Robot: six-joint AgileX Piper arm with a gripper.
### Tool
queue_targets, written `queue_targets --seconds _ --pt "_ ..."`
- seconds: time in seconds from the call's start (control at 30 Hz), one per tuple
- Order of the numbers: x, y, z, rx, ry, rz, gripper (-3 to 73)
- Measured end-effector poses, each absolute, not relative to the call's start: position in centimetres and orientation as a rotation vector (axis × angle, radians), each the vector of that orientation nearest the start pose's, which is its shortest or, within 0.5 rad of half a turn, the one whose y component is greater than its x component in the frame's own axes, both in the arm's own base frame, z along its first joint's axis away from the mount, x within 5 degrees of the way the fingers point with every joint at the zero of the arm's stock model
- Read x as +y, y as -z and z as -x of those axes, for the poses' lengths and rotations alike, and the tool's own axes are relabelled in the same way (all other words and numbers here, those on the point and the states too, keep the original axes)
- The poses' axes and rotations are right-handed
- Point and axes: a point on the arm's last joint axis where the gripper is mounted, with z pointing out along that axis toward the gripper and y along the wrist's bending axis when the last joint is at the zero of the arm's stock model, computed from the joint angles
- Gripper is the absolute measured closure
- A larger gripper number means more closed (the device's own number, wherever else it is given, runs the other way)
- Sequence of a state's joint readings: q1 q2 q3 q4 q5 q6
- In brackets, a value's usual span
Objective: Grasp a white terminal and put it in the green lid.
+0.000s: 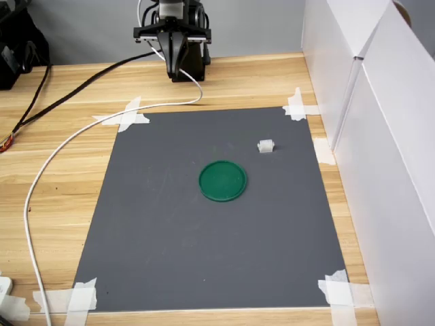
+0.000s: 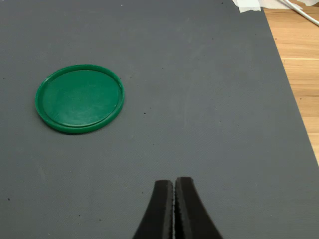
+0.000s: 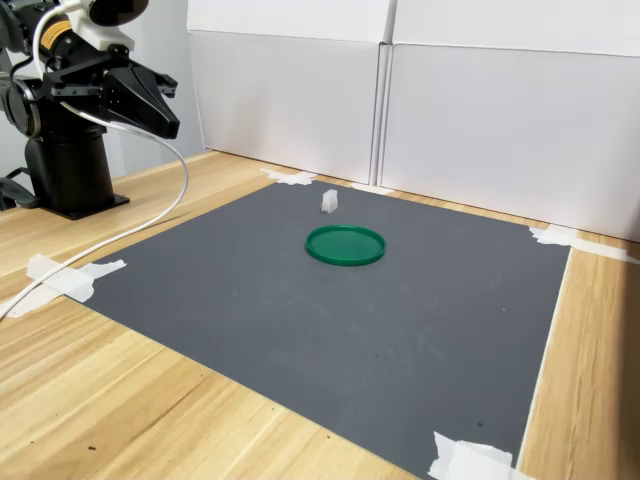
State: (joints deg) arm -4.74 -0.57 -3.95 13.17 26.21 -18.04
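- We see the tool point(image 2: 174, 199) in the wrist view with its two black fingers point(image 2: 160, 211) pressed together, nothing between them and nothing touched; it hangs above bare grey mat.
- In the second exterior view the tool point(image 3: 172, 127) is raised well above the surface, near the arm's black base point(image 3: 65, 170), at the second exterior view's left.
- The white terminal point(image 1: 266, 145) sits on the dark grey mat point(image 1: 170, 238), near the green lid point(image 1: 223, 180) but apart from it, toward the first exterior view's upper right.
- In the second exterior view the white terminal point(image 3: 328, 200) stands just behind the green lid point(image 3: 345, 245), which lies flat and holds nothing.
- The mat is fixed at its corners with white tape strips point(image 1: 340, 293) to a light wooden surface point(image 1: 54, 170).
- A white cable point(image 1: 47, 170) and a black cable point(image 1: 61, 95) trail across the wood at the first exterior view's left.
- White panels point(image 3: 500, 120) stand along the surface's far edge in the second exterior view.
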Motion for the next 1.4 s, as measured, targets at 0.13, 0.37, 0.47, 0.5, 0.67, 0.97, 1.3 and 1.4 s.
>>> queue_targets --seconds 0.13,0.37,0.47,0.5,0.67,0.97,1.3,1.4 --pt "0.5 -19.7 -4.8 1.847 0.076 0.142 71.0" --pt "0.5 -20.4 -5.1 1.867 0.178 0.296 71.0" --pt "0.5 -21.7 -5.5 1.877 0.204 0.338 71.0" --pt "0.5 -22.3 -5.7 1.88 0.208 0.346 71.0" --pt "0.4 -25.6 -6.9 1.895 0.215 0.373 71.0" --pt "1.3 -30.0 -9.6 2.086 0.084 0.569 71.0" --pt "1.9 -35.0 -13.6 2.085 0.023 0.797 71.0" --pt "2.5 -36.0 -14.7 2.087 -0.01 0.905 71.0"
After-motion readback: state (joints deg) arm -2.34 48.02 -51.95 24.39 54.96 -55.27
